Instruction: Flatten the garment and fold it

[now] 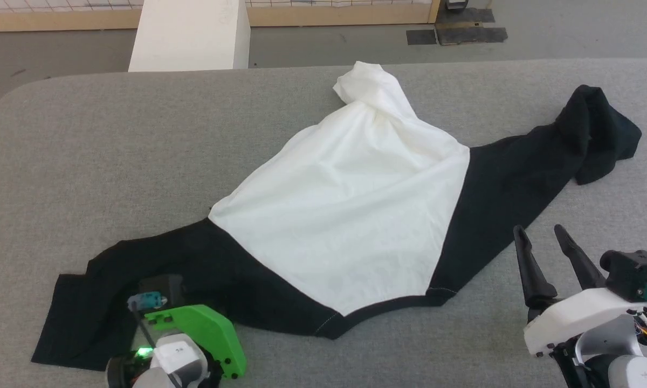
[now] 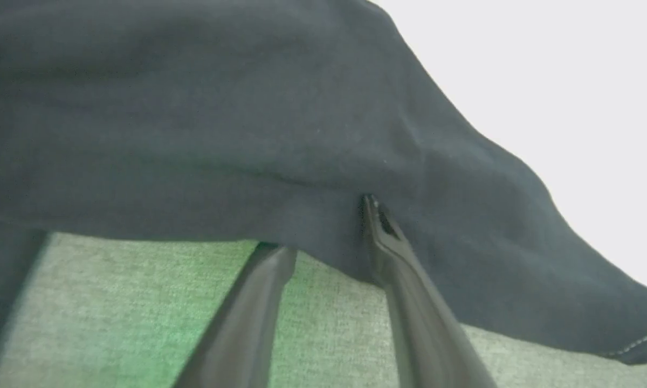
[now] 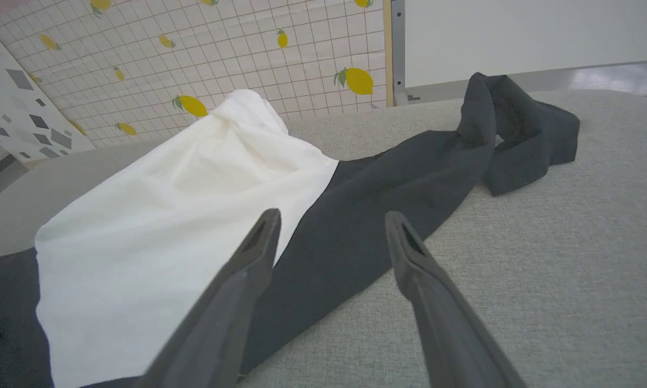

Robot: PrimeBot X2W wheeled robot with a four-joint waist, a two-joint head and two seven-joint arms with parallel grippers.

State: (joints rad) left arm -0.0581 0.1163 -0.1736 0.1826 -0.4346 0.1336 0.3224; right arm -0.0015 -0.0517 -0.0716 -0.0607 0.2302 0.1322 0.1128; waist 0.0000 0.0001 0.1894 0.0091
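Lower left: the left pincer (image 2: 323,226) straddles the near black hem of the garment (image 1: 356,205), one finger under the cloth and one over; a firm grip cannot be confirmed. Lower right: the right pincer (image 1: 539,229) stands wide and holds nothing, just off the black edge. The garment lies diagonally across the centre, with bunched ends at upper centre and upper right. Bare counter (image 1: 86,134) lies at upper left.

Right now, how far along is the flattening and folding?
Done: the garment lies partly spread on the table. In hand: the left gripper has its jaws astride a black fold; grip unclear. The right gripper hangs open, empty. Left: its far white end and right sleeve are bunched; no fold made.
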